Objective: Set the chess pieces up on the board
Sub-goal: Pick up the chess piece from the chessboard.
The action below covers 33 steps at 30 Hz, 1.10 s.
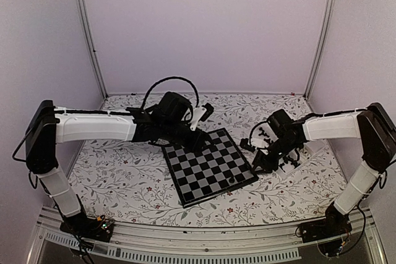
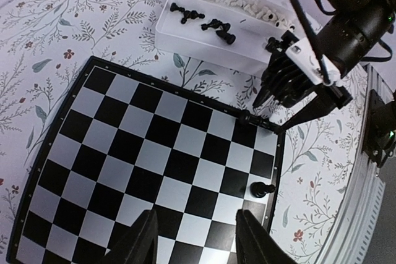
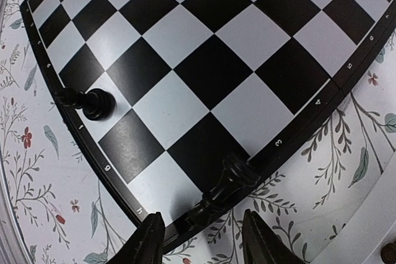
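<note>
Jaws of the left gripper (image 2: 197, 230) stand apart and empty above the board (image 2: 124, 153). The right gripper (image 3: 201, 224) is parted too, wider than the black piece (image 3: 226, 183) lying at the board's corner between its tips, so nothing is clamped. A second black piece (image 3: 93, 102) sits near the edge. Border digits 3, 4 and 5 are legible.

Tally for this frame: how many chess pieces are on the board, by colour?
Black pieces on the board: 2, this one by the edge and one at the corner.
Cream-white pieces on the board: 0; those in view lie in the white tray.
Total on the board: 2.
</note>
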{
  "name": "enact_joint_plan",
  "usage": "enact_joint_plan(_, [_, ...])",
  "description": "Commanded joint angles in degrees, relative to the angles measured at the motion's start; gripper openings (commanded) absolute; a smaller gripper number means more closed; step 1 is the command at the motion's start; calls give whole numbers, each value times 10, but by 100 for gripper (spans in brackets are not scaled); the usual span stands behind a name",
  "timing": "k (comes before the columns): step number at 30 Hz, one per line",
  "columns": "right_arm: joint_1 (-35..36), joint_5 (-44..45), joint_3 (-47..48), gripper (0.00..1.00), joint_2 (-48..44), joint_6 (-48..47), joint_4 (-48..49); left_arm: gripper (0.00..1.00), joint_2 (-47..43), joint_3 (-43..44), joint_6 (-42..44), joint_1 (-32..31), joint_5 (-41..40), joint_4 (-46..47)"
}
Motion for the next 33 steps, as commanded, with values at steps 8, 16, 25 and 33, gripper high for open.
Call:
enact_joint_plan(8, [5,35,34,36,47,35,10,44,-16,-16,0,-5,-11,27])
enact_joint_plan(16, [6,24,51,14,61,35,3,46,0,-17,21,2,-9,38])
enact_joint_plan(25, [6,24,80,12,-7,15,-58,51,18,-53,21,21,95,167])
enact_joint_plan(33, [25,-15,121,13,-46,4,-105,54,36,-57,-18,31,184,249])
